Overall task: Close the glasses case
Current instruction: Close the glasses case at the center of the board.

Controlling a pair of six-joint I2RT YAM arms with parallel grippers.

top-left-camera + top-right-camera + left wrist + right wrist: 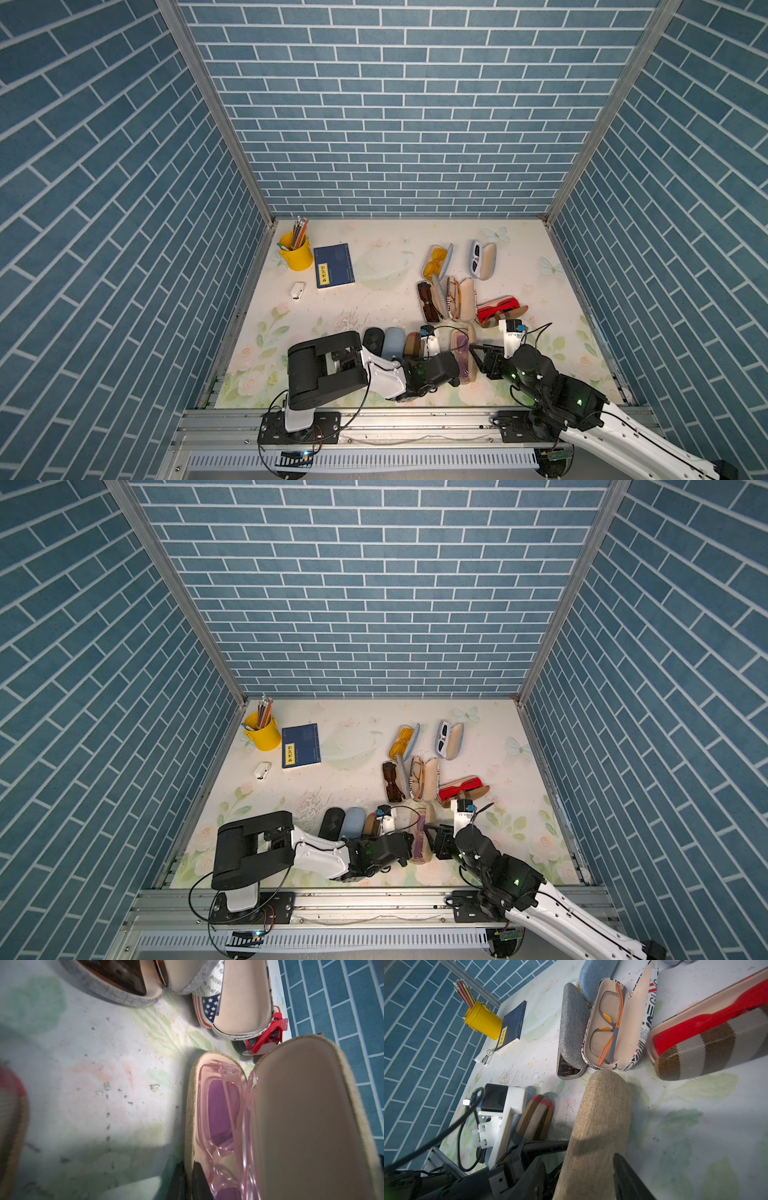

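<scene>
Tan burlap glasses case (600,1118) looks stiff, light; I'd press its lid. Left jaws pinch the rim; right jaws' grip unclear.

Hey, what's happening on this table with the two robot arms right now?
Both arms are working on the tan glasses case at the front of the table, with pink glasses inside. The left gripper is pinched shut on the case's base rim, apparently steadying it. The right gripper sits at the outside of the raised lid; whether it grips isn't clear. The case is not yet closed.
</scene>
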